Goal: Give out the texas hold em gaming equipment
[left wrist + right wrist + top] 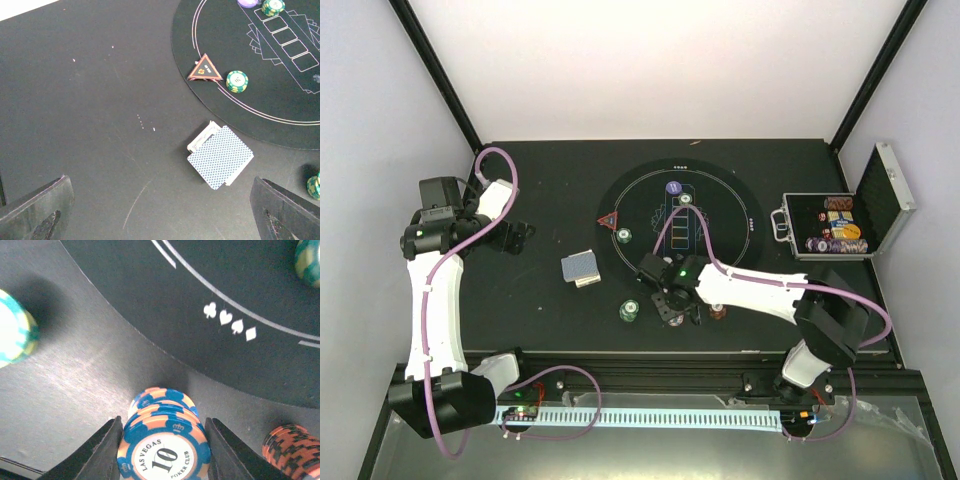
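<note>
Orange-blue chip stack (165, 450) pinched between right fingers (105, 460); left fingers (35, 210) spread wide.

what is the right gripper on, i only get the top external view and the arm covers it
Observer: The right gripper is closed on a stack of orange-and-blue poker chips. The top one reads Las Vegas 10 Poker Club.
Operator: where does that stack stand
Observer: On the table, just outside the edge of the round black mat.
Operator: and the other arm, carrying anything
Observer: No. The left gripper is open with nothing between its fingers. It hangs above the table, short of the deck of cards.
</note>
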